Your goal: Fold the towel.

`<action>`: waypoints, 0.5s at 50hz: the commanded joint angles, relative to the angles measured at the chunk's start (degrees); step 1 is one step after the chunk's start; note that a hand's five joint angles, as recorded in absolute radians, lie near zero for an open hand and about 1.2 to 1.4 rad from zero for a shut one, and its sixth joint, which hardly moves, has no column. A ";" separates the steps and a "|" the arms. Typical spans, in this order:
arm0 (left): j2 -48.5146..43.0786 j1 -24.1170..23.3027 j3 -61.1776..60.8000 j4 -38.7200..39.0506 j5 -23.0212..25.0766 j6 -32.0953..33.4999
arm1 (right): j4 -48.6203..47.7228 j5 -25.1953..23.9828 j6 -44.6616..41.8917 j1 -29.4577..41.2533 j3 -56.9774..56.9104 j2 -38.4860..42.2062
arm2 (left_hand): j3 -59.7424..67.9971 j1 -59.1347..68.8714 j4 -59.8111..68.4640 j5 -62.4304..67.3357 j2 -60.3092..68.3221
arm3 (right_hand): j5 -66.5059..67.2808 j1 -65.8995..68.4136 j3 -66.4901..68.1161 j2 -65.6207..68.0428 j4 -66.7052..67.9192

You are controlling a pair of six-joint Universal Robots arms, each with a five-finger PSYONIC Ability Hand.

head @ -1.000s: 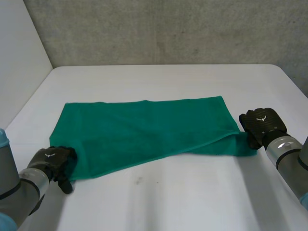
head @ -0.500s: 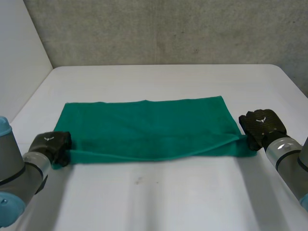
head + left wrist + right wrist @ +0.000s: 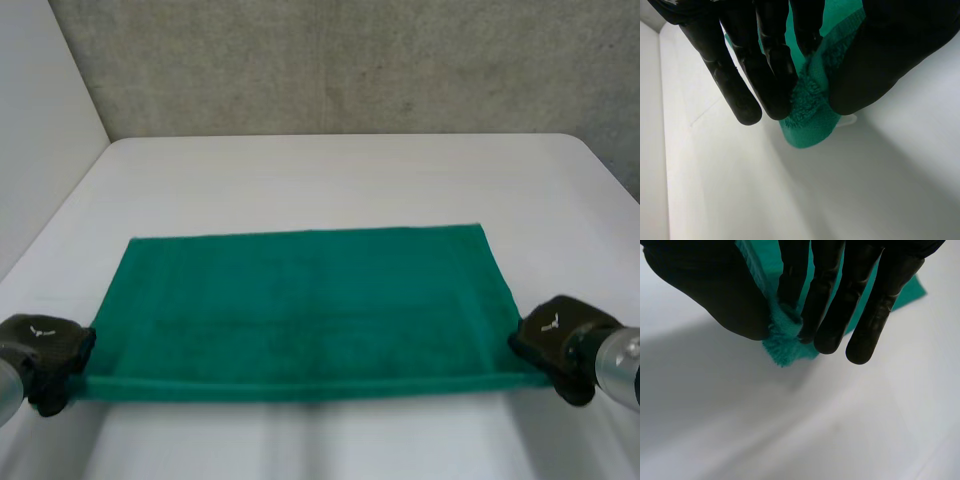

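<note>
I've got the green towel (image 3: 300,305) spread between my hands, left hand (image 3: 42,348) and right hand (image 3: 562,345) each clamped on a near corner. I judge the first fold is starting; next, carry both corners across to the far edge. The wrist views reveal thumb-against-finger pinches, which the head view hides.

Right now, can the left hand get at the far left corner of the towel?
Probably yes. The left hand pinches the towel at its near left corner, and nothing on the table stands between it and the far corner. It would carry the near corner along, which suits the fold.
</note>
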 commanded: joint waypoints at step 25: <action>-43.73 -6.63 36.96 30.46 2.95 0.18 | -21.18 7.59 14.65 7.84 -41.65 38.22 | 11.99 15.80 11.84 14.51 11.55 | 13.28 24.47 12.09 12.83 11.76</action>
